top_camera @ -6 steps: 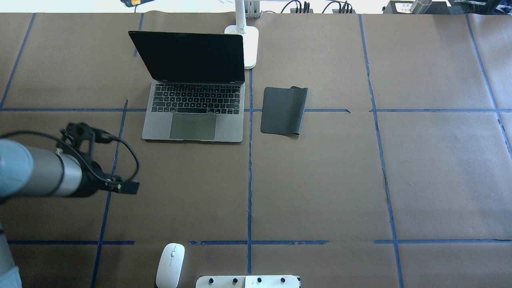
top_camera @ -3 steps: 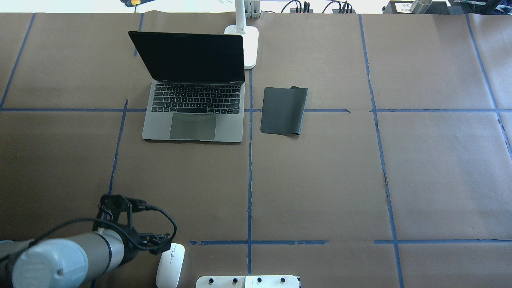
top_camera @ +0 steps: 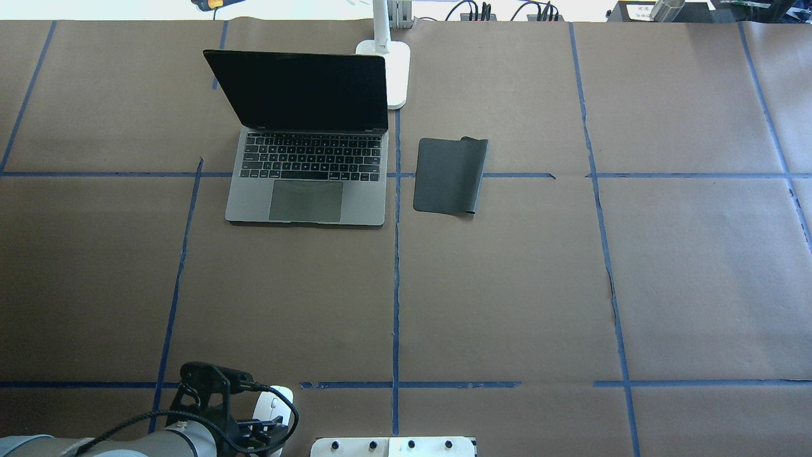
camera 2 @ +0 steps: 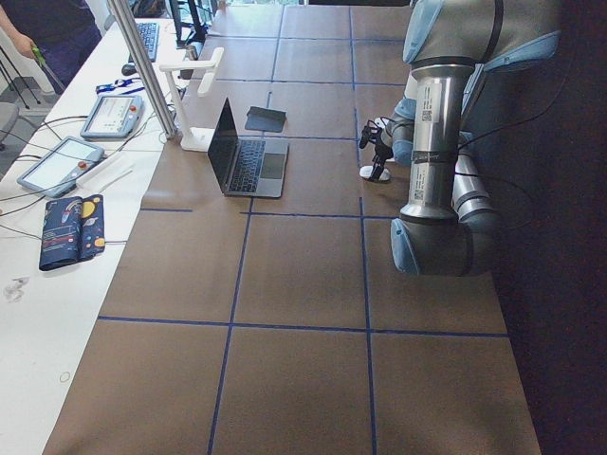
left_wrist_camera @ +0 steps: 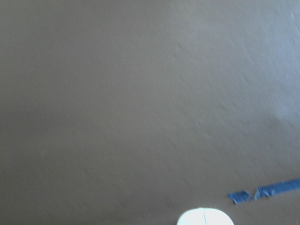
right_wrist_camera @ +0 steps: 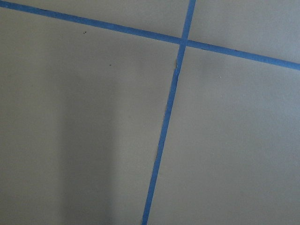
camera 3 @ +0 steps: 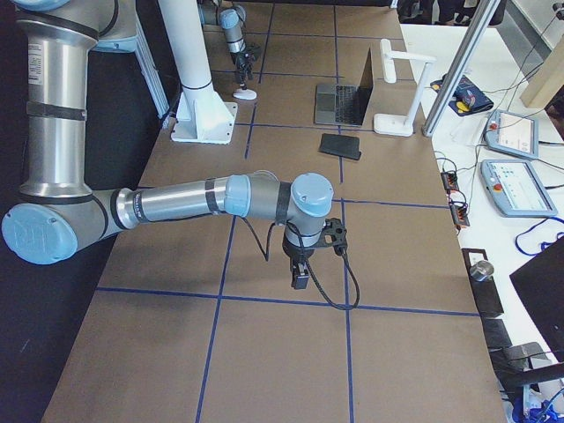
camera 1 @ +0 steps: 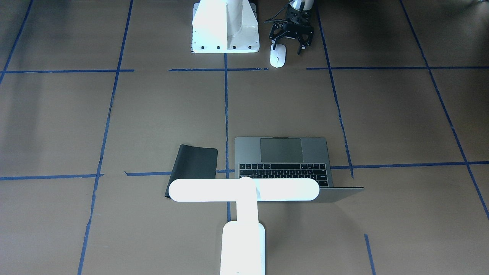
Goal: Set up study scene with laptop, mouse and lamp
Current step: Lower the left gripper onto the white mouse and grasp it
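Left gripper (camera 1: 287, 47): 2 black fingers spread wide, nothing held. It sits low over the rear end of the mouse (camera 1: 277, 55); contact cannot be told. In the overhead view the left gripper (top_camera: 257, 431) covers part of the mouse (top_camera: 278, 401). The left wrist view shows only the mouse's (left_wrist_camera: 205, 217) rounded end with its thin centre line at the bottom edge, beside a torn bit of blue tape (left_wrist_camera: 265, 191).

Mouse count: 1. White, on the robot's edge of the table, just beside the bolted white pedestal (camera 1: 225, 26), and well apart from the rest.

Right gripper (camera 3: 300, 280): seen only from the side, pointing down over brown paper near a tape crossing. Whether its jaws are apart or together cannot be told. The right wrist view shows 2 crossing tape lines.

Laptop (top_camera: 307, 184): 1, open, screen dark, on the far half of the table. Key legends are too small to read.

Black pad (top_camera: 449, 174): 1, flat, just beside the laptop on the robot's right, its right side folded over.

Lamp (camera 1: 244, 190): 1, white, T-shaped. Its base (top_camera: 394, 70) stands beyond the laptop's far right corner, with the bar head over the lid and the pad's far end.

The left arm carries 1 printed sticker (camera 2: 428, 95), unreadable. The side bench holds 2 handheld control tablets (camera 2: 110, 116) (camera 2: 59, 163).
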